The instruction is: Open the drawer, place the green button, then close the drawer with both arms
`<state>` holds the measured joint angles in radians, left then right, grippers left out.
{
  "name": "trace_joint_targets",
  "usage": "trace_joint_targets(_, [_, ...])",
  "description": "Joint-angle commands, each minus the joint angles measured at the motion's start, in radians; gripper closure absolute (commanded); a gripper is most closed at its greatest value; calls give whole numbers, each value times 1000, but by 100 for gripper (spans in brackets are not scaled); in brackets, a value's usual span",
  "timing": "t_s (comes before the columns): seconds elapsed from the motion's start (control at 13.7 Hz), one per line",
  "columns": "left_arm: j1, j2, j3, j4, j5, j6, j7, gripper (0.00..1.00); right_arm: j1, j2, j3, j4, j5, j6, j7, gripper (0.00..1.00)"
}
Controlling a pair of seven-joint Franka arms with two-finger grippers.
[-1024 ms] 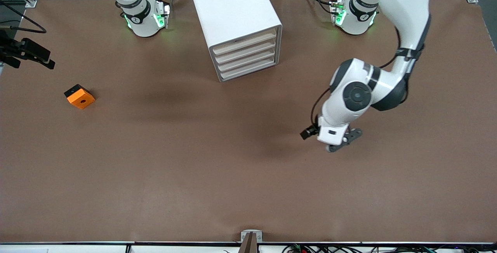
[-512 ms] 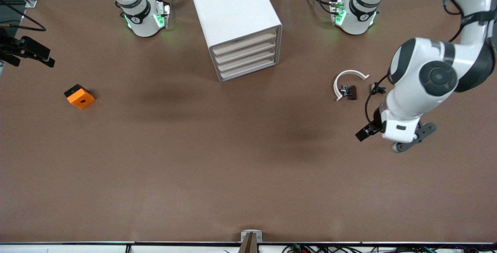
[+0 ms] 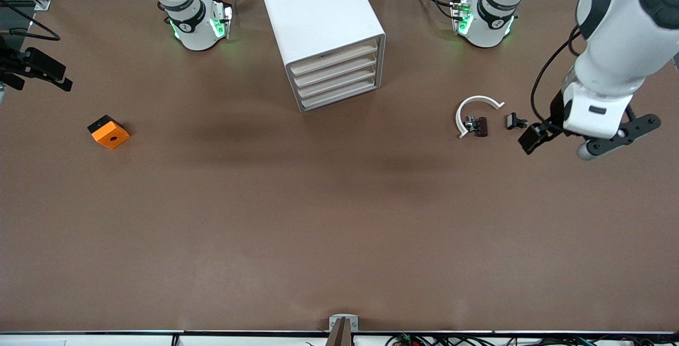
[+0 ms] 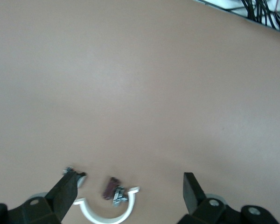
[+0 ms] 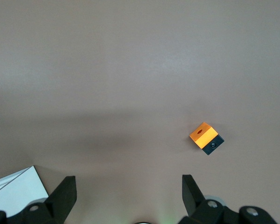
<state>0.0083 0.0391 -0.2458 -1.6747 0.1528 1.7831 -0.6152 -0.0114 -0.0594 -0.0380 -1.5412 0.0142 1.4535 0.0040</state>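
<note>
The white cabinet [image 3: 323, 27] stands between the arm bases. All of its cream-fronted drawers [image 3: 335, 75] are shut. The green-capped button shows in no view. My left gripper [image 3: 618, 136] hangs open and empty over the table at the left arm's end, beside a small black clip [image 3: 514, 121]. In the left wrist view the left gripper [image 4: 129, 192] is spread wide above a white C-shaped ring [image 4: 105, 212]. My right gripper [image 5: 128, 192] is open and empty, held high near its own base and at the left edge of the front view.
The white C-shaped ring [image 3: 475, 106] lies on the table with a dark maroon part [image 3: 481, 126] and a metal clip [image 4: 119, 196] inside it. An orange-and-black cube [image 3: 109, 131] lies toward the right arm's end and also shows in the right wrist view [image 5: 205, 137]. My right gripper [image 3: 37, 70] juts in at that table edge.
My left arm has swung from over the middle of the table toward its own end and toward the bases. That uncovered the white ring and the small parts. The drawers stayed shut.
</note>
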Motion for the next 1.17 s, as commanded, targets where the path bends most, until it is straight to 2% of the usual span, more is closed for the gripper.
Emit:
trace_joint_targets(0.0, [9,-97,19,-31,2,-77,141,0,-15,1,12,16,-7,-15,-6,0])
trace_joint_targets(0.22, [15,-119,60,-1,-39,-160,308,0,-15,1,13,16,-7,-13,-6,0])
trace_joint_targets(0.44, [25,-133,108,1,-95,-183,392,0,-16,1,12,32,-11,-15,-7,0])
trace_joint_targets(0.66, [45,-156,106,0,-98,-194,439,0,-16,1,12,33,-13,-15,-7,0])
trace_joint_targets(0.88, [48,-177,111,-11,-179,-202,474,0,-16,3,12,35,-14,-15,-7,0])
trace_joint_targets(1.1, [47,-186,111,-14,-177,-218,497,0,-16,3,12,35,-13,-15,-7,0])
